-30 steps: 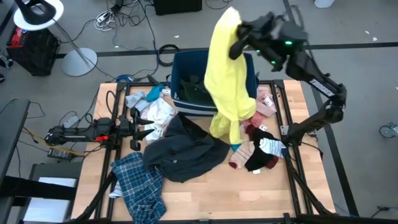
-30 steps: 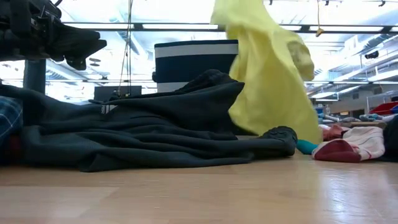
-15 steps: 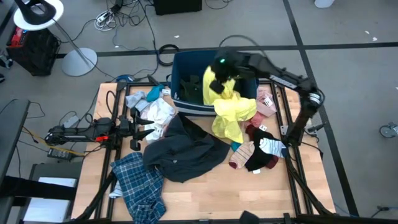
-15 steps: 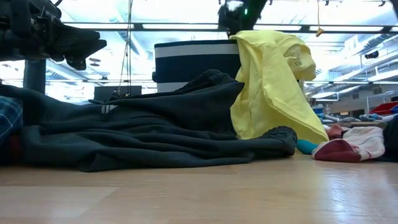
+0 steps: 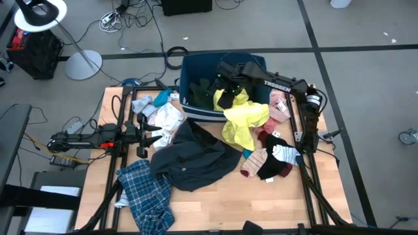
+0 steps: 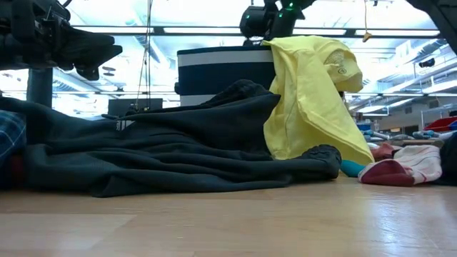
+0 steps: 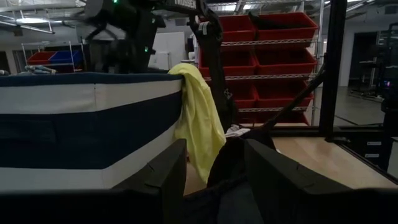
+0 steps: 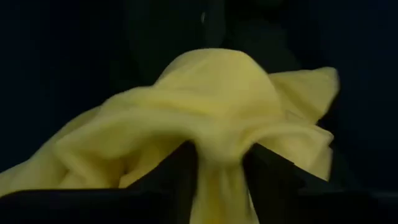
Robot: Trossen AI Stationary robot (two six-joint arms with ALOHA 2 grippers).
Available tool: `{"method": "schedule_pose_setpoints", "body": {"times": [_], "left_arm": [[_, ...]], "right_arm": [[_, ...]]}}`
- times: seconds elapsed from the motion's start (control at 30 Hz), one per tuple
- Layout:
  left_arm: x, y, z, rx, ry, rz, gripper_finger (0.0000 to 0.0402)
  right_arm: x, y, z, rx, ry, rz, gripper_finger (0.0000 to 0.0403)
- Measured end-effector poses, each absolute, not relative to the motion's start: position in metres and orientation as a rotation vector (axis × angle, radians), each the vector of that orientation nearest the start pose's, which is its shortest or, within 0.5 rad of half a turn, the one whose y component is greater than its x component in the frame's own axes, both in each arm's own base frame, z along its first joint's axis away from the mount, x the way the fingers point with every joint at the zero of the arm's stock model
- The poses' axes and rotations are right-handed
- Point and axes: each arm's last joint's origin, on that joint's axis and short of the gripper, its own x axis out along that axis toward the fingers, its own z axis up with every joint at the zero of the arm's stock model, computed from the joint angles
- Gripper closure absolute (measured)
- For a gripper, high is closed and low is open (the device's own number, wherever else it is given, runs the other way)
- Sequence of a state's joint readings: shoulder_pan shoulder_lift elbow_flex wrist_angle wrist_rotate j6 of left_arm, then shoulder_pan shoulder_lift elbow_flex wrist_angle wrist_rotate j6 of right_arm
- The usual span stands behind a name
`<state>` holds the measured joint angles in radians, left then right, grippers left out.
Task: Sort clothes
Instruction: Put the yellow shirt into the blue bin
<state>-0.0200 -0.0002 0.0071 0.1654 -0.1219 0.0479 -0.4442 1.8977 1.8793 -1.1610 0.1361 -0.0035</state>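
Note:
My right gripper is down inside the dark blue bin, opening to let go of the yellow top. The top drapes over the bin's near wall onto the table. A dark green shirt lies in the bin. The dark navy jacket lies mid-table and the blue plaid shirt at the near left. My left gripper is open and empty at the table's left, and its wrist view shows the same. My right gripper is opening its two fingers around a gathered bunch of the yellow top, several layers together. The fingers come from above, pointing down into the bin. The part between them is inside the bin; the rest hangs slack over the near wall, its lower end on the table.
White pieces lie left of the bin and a pink piece to its right. Striped socks and dark red pieces lie at the right. Bare wood shows at the near right.
My right gripper has come down from high above the table into the bin, and is now opening to let go of the yellow top. The top, which hung long below the gripper, has sunk and crumpled: its upper part has gone into the bin and the rest is draped over the near wall.

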Motion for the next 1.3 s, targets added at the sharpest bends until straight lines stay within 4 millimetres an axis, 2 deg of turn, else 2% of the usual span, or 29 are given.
{"method": "schedule_pose_setpoints", "body": {"times": [0.23, 0.43, 0.6, 0.7, 0.87, 1.1, 1.3], "left_arm": [[0.096, 0.002, 0.182, 0.036, -0.170, 0.106, 0.0234], [0.096, 0.002, 0.182, 0.036, -0.170, 0.106, 0.0234], [0.096, 0.002, 0.182, 0.035, -0.170, 0.106, 0.0234], [0.096, 0.002, 0.182, 0.035, -0.170, 0.107, 0.0234], [0.096, 0.002, 0.182, 0.036, -0.170, 0.107, 0.0234], [0.096, 0.002, 0.182, 0.036, -0.170, 0.107, 0.0234], [0.096, 0.002, 0.182, 0.035, -0.170, 0.107, 0.0234]], "right_arm": [[0.316, -0.157, 0.372, 0.157, 1.031, -0.541, 0.0237], [0.279, -0.138, 0.414, 0.134, 0.908, -0.557, 0.0230], [0.248, -0.108, 0.444, 0.136, 0.809, -0.536, 0.0235], [0.232, -0.086, 0.448, 0.145, 0.786, -0.503, 0.0239], [0.202, -0.045, 0.430, 0.167, 0.781, -0.511, 0.0244], [0.173, 0.005, 0.367, 0.246, 0.747, -0.426, 0.0246], [0.170, 0.033, 0.301, 0.254, 0.701, -0.448, 0.0248]]}}
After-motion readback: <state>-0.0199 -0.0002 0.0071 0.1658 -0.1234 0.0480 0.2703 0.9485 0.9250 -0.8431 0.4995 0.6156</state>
